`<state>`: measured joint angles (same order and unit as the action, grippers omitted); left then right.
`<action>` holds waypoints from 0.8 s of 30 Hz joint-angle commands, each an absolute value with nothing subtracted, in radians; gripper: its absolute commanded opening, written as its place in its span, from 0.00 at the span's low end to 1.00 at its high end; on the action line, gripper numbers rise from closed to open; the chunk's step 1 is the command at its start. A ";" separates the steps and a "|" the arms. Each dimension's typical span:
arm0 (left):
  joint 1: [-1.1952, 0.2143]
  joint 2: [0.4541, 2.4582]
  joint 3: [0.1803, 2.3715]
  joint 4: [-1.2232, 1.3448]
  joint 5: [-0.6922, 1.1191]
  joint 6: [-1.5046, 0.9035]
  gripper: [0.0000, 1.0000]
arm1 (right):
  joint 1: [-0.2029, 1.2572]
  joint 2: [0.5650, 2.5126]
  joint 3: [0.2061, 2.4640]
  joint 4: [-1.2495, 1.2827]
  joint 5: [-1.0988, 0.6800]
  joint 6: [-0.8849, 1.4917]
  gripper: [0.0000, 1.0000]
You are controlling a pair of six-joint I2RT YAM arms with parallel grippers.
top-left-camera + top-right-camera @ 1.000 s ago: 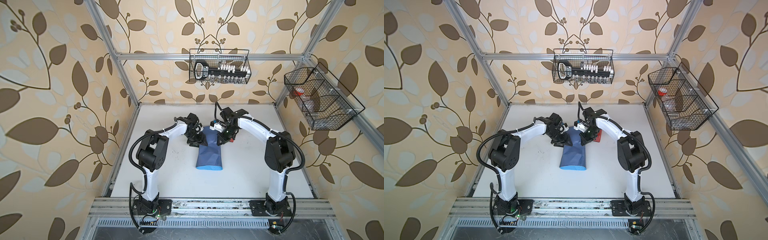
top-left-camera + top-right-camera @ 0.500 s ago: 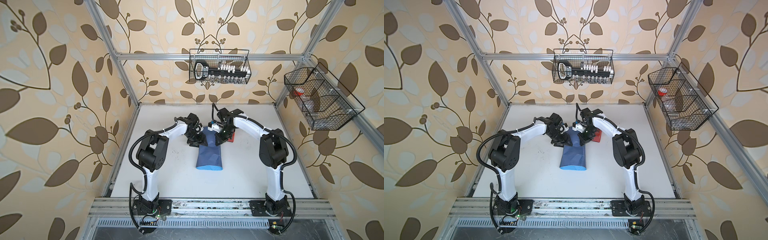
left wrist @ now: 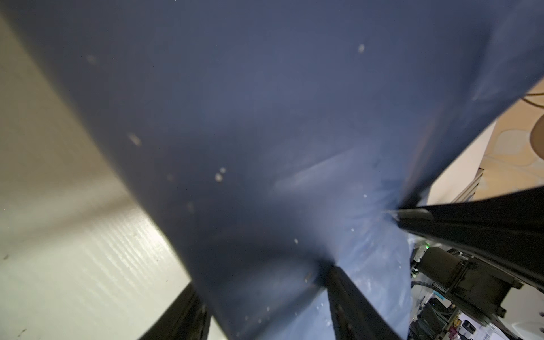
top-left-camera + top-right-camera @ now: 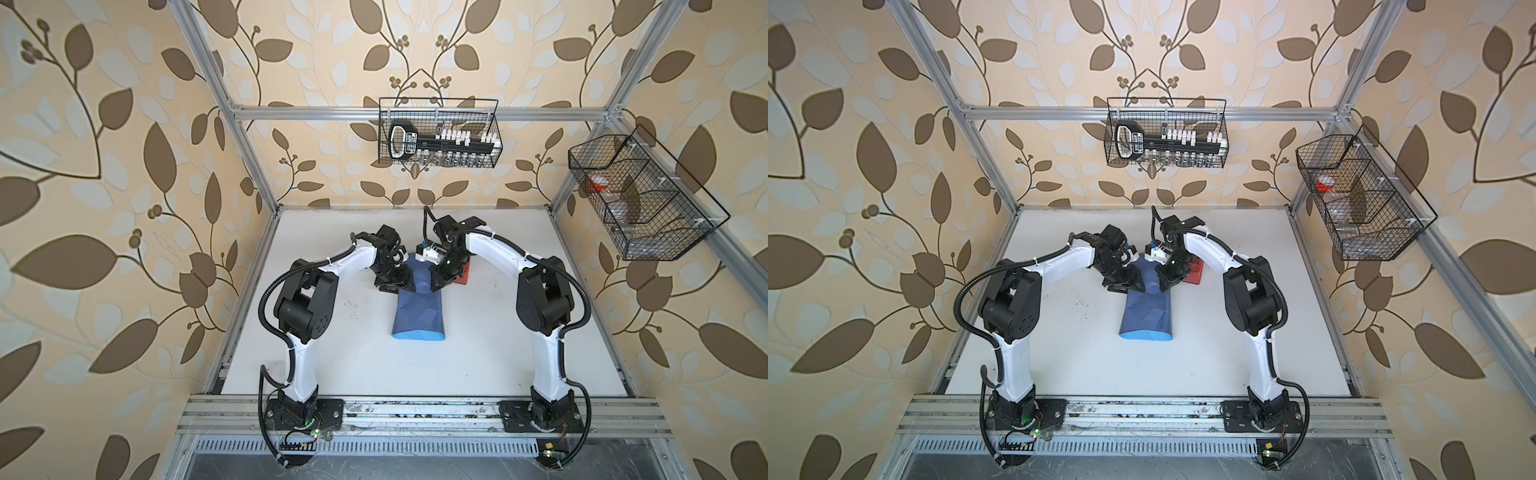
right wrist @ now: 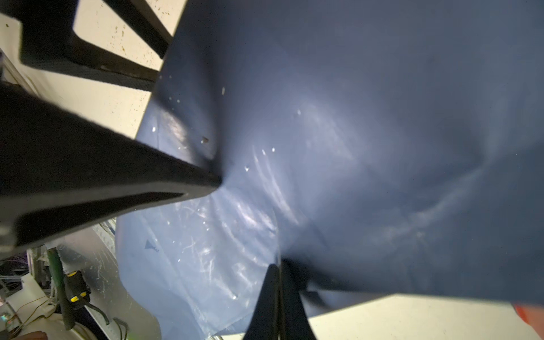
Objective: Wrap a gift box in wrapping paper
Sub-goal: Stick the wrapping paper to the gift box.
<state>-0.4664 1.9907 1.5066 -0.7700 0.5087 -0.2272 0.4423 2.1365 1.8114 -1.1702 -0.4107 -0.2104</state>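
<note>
The wrapping paper (image 4: 417, 316) (image 4: 1146, 316) lies folded into a long dark slate-blue bundle mid-table, with a light-blue strip along its near end. The gift box is hidden under it. In the left wrist view the paper (image 3: 265, 117) shows a stiff straight edge. My left gripper (image 4: 397, 286) (image 3: 262, 279) sits at the bundle's far-left corner. Its jaws stand apart with the covered corner between them, and one finger (image 5: 147, 170) dents the paper (image 5: 382, 117). My right gripper (image 4: 436, 286) (image 5: 276, 266) is at the far-right corner, shut on a thin fold of paper.
A red tape dispenser (image 4: 463, 274) (image 4: 1194, 274) lies on the white table (image 4: 498, 353) just right of my right gripper. A wire basket of tools (image 4: 440, 137) hangs on the back wall. Another wire basket (image 4: 644, 199) hangs on the right wall.
My right arm has swung a little to the left, bringing its gripper closer over the bundle's far-right corner. The left arm and the paper have stayed put.
</note>
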 commanded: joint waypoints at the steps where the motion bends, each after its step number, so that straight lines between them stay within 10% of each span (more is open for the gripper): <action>1: -0.499 2.042 1.517 -0.792 0.412 -0.172 0.63 | 0.403 2.263 1.812 -1.186 -0.306 -0.241 0.00; 15: -0.498 1.972 1.746 -1.005 0.389 -0.029 0.68 | 0.373 2.399 1.864 -1.213 -0.295 -0.242 0.00; 19: -0.501 1.923 1.799 -1.016 0.451 0.000 0.00 | 0.368 2.399 1.867 -1.212 -0.291 -0.241 0.00; 24: -0.511 1.937 1.783 -0.906 0.595 -0.034 0.00 | 0.375 2.407 1.874 -1.213 -0.295 -0.241 0.00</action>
